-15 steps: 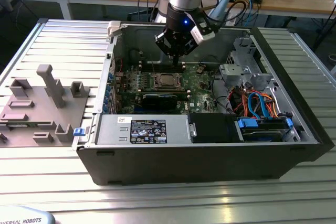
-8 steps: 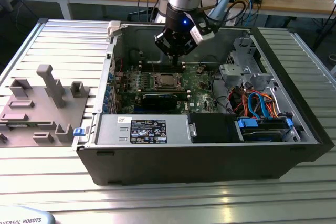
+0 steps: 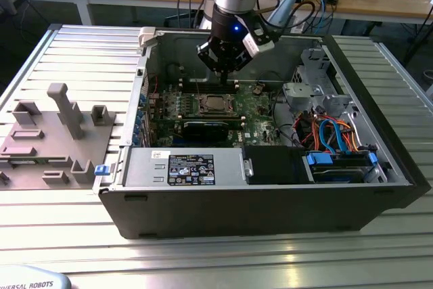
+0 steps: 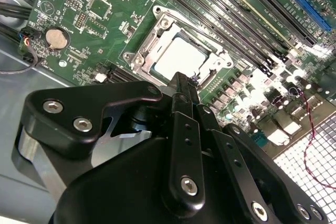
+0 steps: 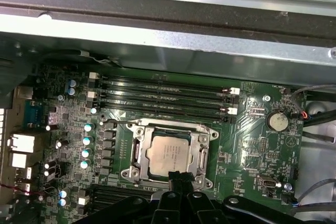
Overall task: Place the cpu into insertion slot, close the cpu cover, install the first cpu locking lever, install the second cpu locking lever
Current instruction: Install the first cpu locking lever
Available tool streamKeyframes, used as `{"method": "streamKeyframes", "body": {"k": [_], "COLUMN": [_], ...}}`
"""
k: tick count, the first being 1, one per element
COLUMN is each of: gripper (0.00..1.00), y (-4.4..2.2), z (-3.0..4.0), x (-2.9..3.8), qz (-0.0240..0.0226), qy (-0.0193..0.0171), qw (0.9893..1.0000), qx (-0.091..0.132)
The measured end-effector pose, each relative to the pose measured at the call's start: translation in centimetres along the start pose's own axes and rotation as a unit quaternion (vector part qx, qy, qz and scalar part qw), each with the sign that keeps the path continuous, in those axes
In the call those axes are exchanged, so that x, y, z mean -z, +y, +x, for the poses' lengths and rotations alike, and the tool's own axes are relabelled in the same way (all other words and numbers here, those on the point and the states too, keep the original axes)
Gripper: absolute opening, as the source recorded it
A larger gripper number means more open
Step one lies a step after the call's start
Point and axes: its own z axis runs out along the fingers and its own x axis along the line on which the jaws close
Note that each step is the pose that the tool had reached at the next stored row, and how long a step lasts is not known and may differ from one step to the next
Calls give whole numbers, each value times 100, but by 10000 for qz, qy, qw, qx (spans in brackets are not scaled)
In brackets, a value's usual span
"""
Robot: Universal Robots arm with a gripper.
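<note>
1. Sitting in the slot [image 5: 169, 153] already, the cpu [image 5: 169, 151] lies flat with its silver top up, directly under and just ahead of the gripper [image 5: 180, 178]; in the second wrist view the cpu [image 4: 180, 57] is right off the fingertips [image 4: 181, 85].
2. Cover [image 5: 137, 153] looks lowered, its silvery frame ringing the chip on all sides with the chip showing through the cut-out; same frame in the second wrist view [image 4: 148, 40]. Judging from that, the placing and the cover closing look done.
3. Gripper fingers are pressed together into one narrow black tip, pinching nothing that I can see; the tip is in the air several cm above the cover, not touching it.
4. A thin wire lever [image 5: 119, 122] runs along the far side of the socket from the gripper; whether it is latched is unclear.
5. In the exterior view the gripper [image 3: 226, 71] hangs straight down over the socket [image 3: 215, 104], arm vertical.
6. Surface: green board [image 5: 252, 150], flat, crowded. Memory slots [image 5: 163, 95] lie beyond the socket from the gripper, a coin battery [image 5: 276, 121] off to one side, capacitors [image 5: 86, 140] to the other.
7. Room: the open case [image 3: 379, 187] walls it in, metal wall [image 5: 173, 51] past the memory slots, cables [image 3: 325, 130] well apart. Tight sideways, free from above.
</note>
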Motion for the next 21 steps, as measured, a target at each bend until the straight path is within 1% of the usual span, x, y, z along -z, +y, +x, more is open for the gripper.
{"method": "streamKeyframes", "body": {"k": [21], "gripper": [11], "y": [8], "z": [68], "x": [-3], "qz": [0], "qy": [0], "qw": [10000], "qx": [0]}}
